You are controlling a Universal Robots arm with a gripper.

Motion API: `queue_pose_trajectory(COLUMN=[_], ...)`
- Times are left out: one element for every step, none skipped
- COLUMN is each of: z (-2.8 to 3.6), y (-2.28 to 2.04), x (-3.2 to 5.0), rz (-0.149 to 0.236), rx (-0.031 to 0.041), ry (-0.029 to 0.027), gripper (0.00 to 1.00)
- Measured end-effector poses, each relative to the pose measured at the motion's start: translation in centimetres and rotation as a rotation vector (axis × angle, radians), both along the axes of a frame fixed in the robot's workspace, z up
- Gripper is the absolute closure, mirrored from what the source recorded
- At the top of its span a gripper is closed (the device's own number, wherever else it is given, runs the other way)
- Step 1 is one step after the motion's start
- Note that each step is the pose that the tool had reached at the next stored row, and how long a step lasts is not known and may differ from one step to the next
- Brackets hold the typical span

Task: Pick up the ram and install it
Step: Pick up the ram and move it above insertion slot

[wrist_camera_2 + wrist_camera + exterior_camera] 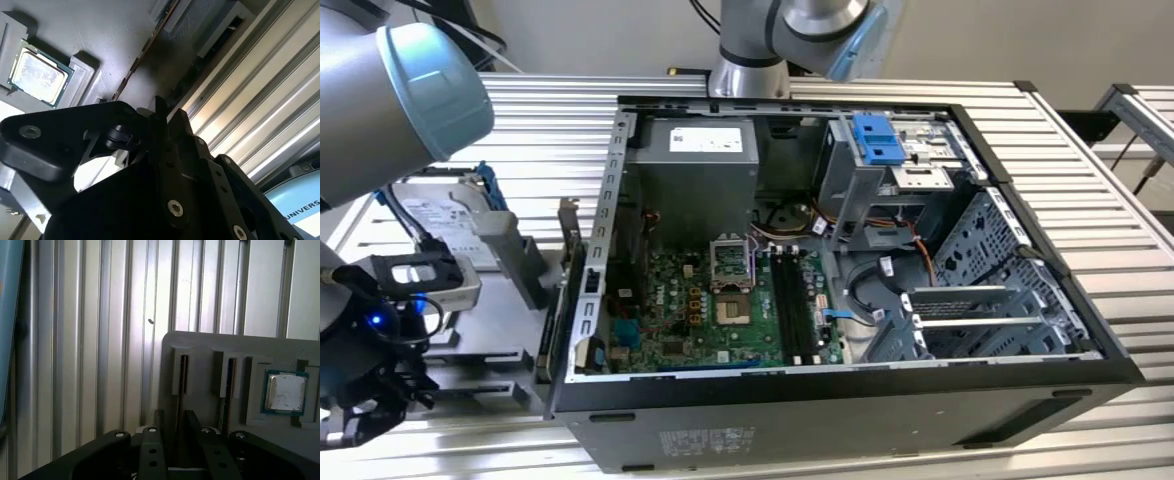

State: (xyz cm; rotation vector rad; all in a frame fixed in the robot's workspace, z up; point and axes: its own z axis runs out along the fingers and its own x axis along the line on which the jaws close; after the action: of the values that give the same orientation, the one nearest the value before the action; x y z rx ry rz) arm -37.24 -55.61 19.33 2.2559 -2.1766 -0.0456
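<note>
The ribbed metal tabletop (1107, 230) carries everything. On it lies an open PC case (854, 425) w/ its mainboard (720, 320) facing up. The case is just beside the grey holder (210, 342), on the exterior view's right of it. The robot arm (394, 100) bends down on the holder's side of the case, well apart from the mainboard.

An HDD (440, 215) w/ a blue bracket sits at the holder.

The claw (175, 415) hangs directly over the holder and it is released: the two fingers (151, 440) are parted w/ a gap between them. The ram (183, 375) stands on its edge in a narrow slot of the holder, i.e. not lifted out, and its line passes into the gap between the fingers. I cannot tell if a finger touches it.

A second stick (230, 380) stands the same way in the next slot of the holder. The CPU (285, 392), square and silver, lies flat in a pocket of the holder, on the far side of the second stick from the ram.
</note>
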Motion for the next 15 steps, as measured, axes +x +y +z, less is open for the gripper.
queue_pose_trajectory(z=[0.0,0.0,0.0,0.0,0.0,0.0,0.0,0.0,0.01,0.26,0.73,1.18,1.63,2.1,2.55], y=[0.0,0.0,0.0,0.0,0.0,0.0,0.0,0.0,0.0,0.0,0.0,0.0,-0.01,0.0,0.0], x=[0.0,0.0,0.0,0.0,0.0,0.0,0.0,0.0,0.0,0.0,0.0,0.0,0.0,0.0,0.0], rz=[0.0,0.0,0.0,0.0,0.0,0.0,0.0,0.0,0.0,-0.002,-0.004,-0.004,-0.004,-0.004,-0.004], rx=[0.0001,-0.0001,-0.0002,-0.0001,-0.0001,-0.0001,-0.0001,-0.0001,0.0,0.0,0.0001,0.0,-0.0002,-0.0001,0.0001], ry=[-0.0001,-0.0001,-0.0001,0.0,0.0,0.0,0.0,0.0,0.0,-0.0002,-0.0001,0.0,0.0001,0.0001,0.0], gripper=[1.0,1.0,1.0,1.0,1.0,1.0,1.0,1.0,1.0,1.0,1.0,1.0,1.0,1.0,1.0])
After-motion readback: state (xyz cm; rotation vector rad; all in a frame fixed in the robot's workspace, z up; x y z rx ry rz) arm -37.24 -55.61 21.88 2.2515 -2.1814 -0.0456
